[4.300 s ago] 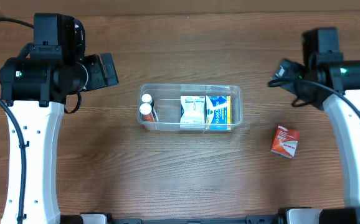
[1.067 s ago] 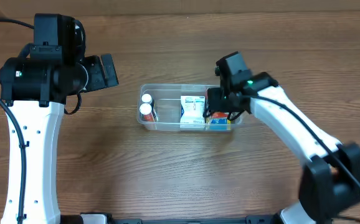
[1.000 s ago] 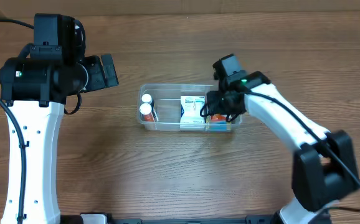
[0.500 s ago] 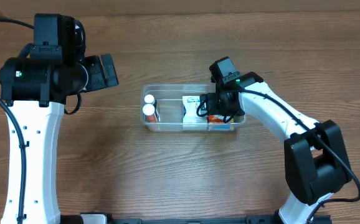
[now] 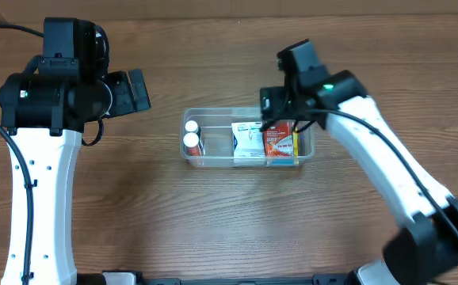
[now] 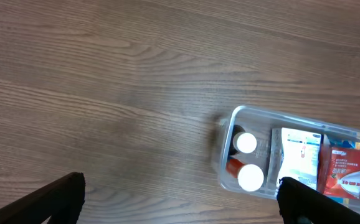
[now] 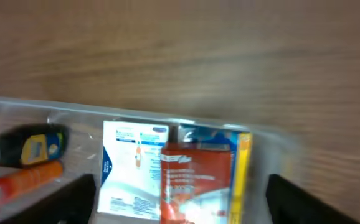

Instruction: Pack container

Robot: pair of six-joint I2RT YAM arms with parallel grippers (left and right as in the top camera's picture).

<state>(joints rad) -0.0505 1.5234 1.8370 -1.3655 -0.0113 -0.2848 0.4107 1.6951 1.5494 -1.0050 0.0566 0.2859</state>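
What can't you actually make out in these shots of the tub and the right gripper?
Blue-and-yellow box: mostly covered by the red box in every view.
Box print: blurred in the right wrist view, too small overhead and in the left wrist view.
Right gripper: fingers hidden under its own arm overhead, blurred in its wrist view.

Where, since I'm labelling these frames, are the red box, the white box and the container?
red box (image 5: 279,142): overhead view, its printed top face.
white box (image 5: 247,142): overhead view, middle of its face.
container (image 5: 217,112): overhead view, its far rim.
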